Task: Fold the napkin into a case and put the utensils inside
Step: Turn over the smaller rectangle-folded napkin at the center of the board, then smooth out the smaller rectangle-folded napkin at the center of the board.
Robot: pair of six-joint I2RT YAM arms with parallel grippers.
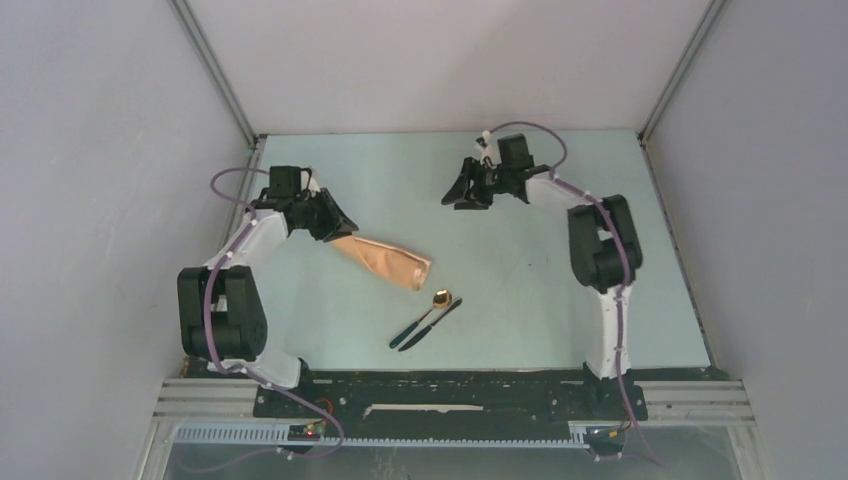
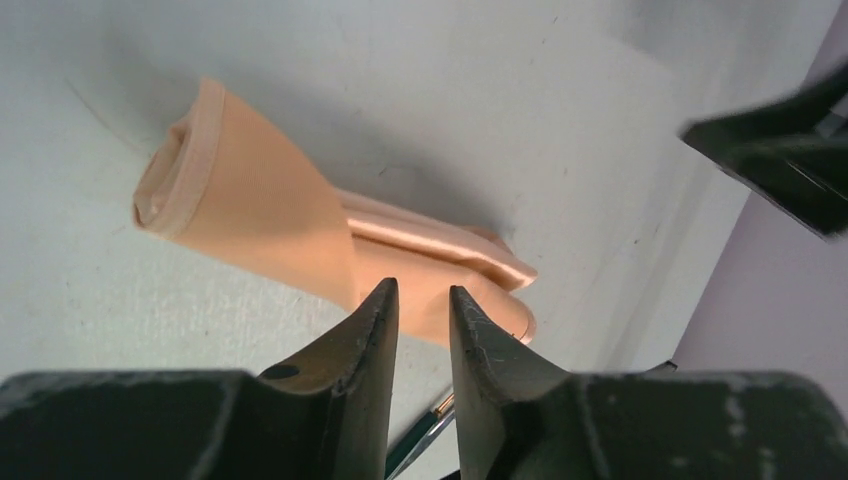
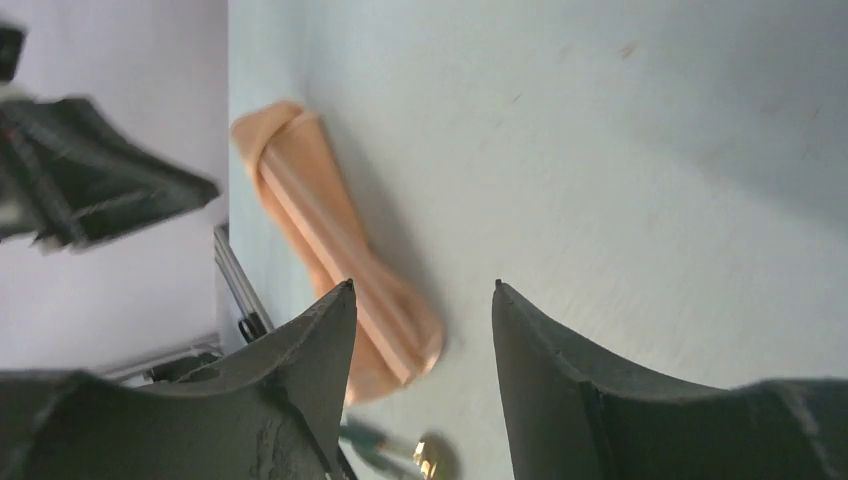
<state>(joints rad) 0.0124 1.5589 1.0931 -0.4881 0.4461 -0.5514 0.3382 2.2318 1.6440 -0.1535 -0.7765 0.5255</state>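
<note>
The napkin lies folded as a narrow peach-tan case [image 1: 385, 260] left of the table's middle, running diagonally. It also shows in the left wrist view [image 2: 260, 210] and the right wrist view [image 3: 330, 230]. The gold-bowled spoon [image 1: 428, 312] and the dark knife [image 1: 436, 320] lie side by side on the table just in front of the case's right end, outside it. My left gripper [image 1: 343, 228] hovers at the case's far left end, its jaws a narrow gap apart and empty [image 2: 422, 290]. My right gripper [image 1: 458, 196] is about half open and empty [image 3: 424, 288], raised at the back.
The pale table [image 1: 560, 280] is bounded by white walls on the left, back and right. A black base rail [image 1: 450, 395] runs along the near edge.
</note>
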